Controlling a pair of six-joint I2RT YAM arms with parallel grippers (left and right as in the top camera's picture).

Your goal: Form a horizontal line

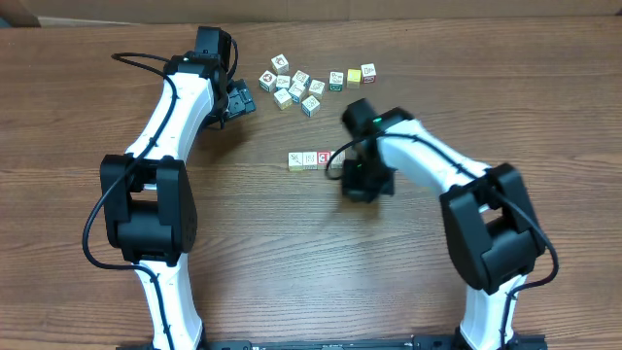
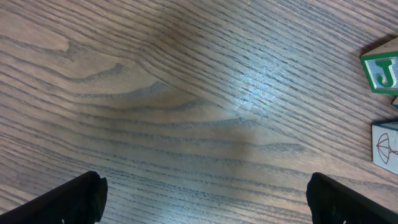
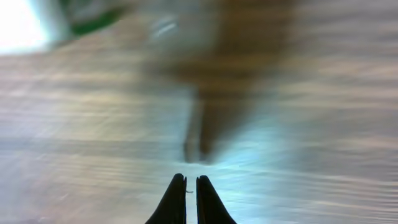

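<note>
Line [image 1: 309, 159] runs parallel to the far edge of the worktop [image 1: 292, 282]; we place it just toward the left edge from the right fingers [image 3: 180, 186], together and empty; left fingers [image 2: 78, 196], apart, farther.

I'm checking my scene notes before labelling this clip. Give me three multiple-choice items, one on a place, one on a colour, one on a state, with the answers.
1. Where does the short row of cubes lie relative to the loose cluster?
A. Nearer the arm bases
B. Farther from the bases
C. Stacked on it

2. What colour is the letter J on the cube at the edge of the left wrist view?
A. Red
B. Green
C. Black

3. How does the right gripper stand?
A. Wide open
B. Shut on a cube
C. Shut, holding nothing

Answers:
1 A: the overhead view shows the row on the bases' side of the cluster.
2 B: the J and its frame are green.
3 C: in its wrist view the fingertips nearly meet, with nothing between them.
</note>
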